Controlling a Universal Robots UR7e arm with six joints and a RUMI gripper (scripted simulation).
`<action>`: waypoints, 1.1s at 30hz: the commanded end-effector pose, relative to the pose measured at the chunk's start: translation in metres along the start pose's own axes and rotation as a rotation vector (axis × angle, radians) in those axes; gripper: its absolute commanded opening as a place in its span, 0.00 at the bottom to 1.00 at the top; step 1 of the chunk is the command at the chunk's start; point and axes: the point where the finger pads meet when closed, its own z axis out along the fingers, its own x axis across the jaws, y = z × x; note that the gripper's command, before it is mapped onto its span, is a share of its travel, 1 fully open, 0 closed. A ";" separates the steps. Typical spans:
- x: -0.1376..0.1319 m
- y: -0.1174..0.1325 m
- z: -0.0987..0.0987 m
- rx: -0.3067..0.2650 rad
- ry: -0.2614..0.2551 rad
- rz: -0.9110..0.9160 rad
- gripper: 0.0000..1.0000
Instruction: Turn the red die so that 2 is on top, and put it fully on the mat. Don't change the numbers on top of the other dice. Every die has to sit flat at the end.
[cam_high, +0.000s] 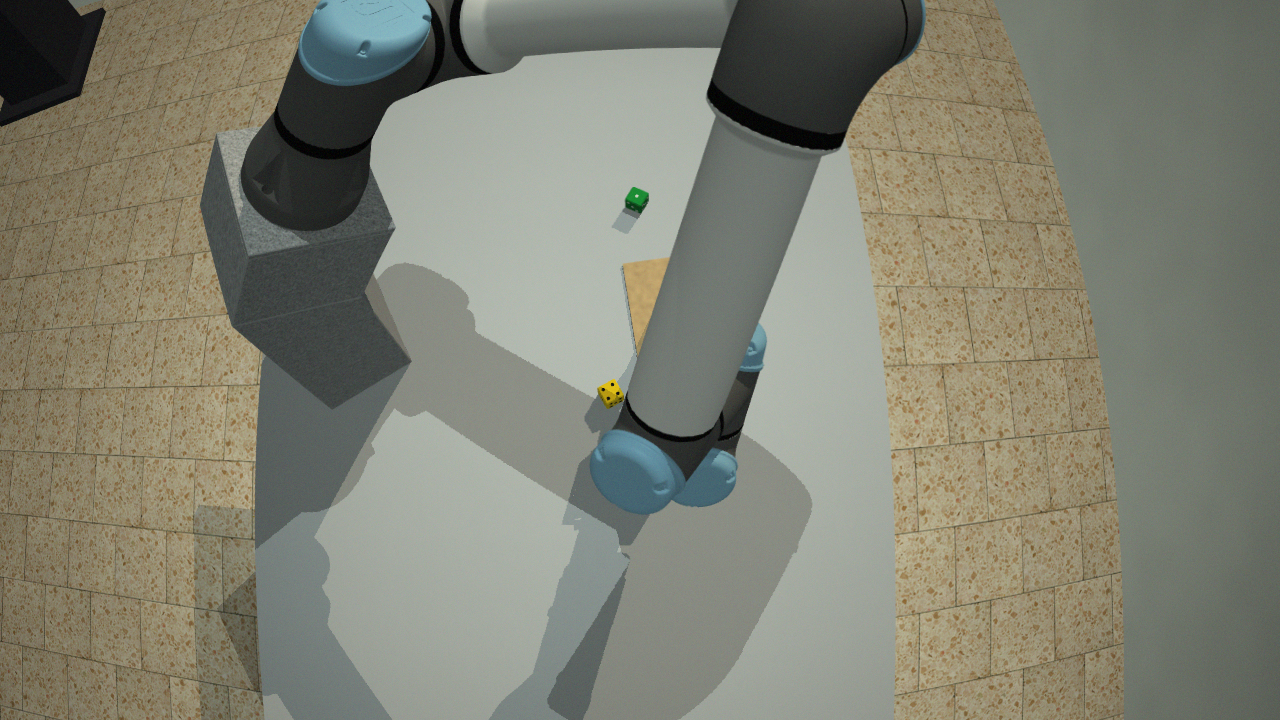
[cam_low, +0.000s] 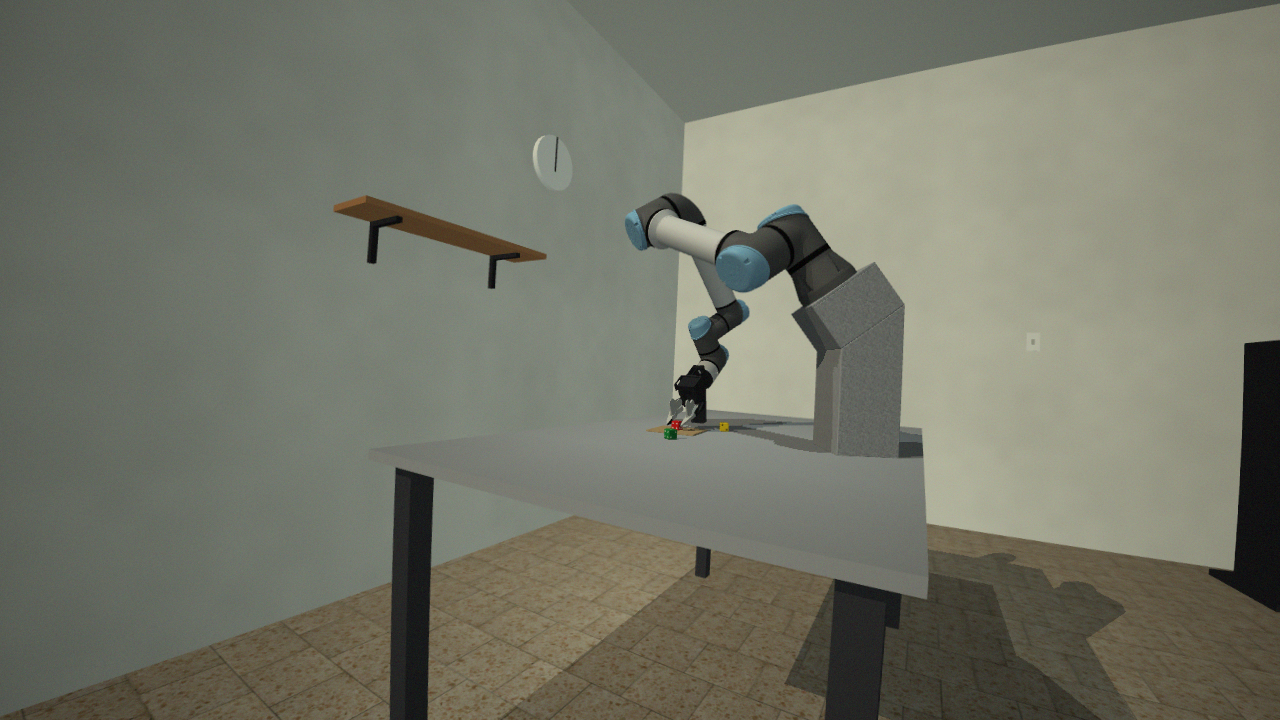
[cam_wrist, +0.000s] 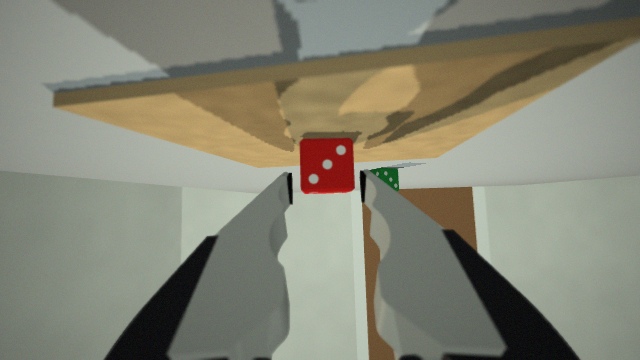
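The red die (cam_low: 676, 424) (cam_wrist: 327, 165) is on the tan mat (cam_high: 640, 284) (cam_low: 656, 430) (cam_wrist: 200, 135). In the wrist view its face toward the camera shows 3; its top face is not readable. The arm hides it in the top view. My gripper (cam_low: 677, 422) (cam_wrist: 325, 173) is open, its fingertips on either side of the red die with a gap on both sides. The green die (cam_high: 636, 198) (cam_low: 669, 434) (cam_wrist: 388, 179) sits off the mat with one pip on top. The yellow die (cam_high: 610, 393) (cam_low: 724, 427) sits off the mat too, showing several black pips.
The arm's stone-like pedestal (cam_high: 308, 277) (cam_low: 868, 385) stands on the table (cam_high: 501, 179) (cam_low: 626, 474). The forearm (cam_high: 725, 277) hangs over part of the mat in the top view. A wooden shelf (cam_low: 438, 229) is on the wall.
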 end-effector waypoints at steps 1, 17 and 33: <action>-0.001 -0.001 0.000 0.001 0.001 -0.003 0.24; -0.001 -0.001 0.000 0.001 0.001 -0.003 0.24; -0.001 -0.001 -0.017 0.001 0.001 -0.003 0.24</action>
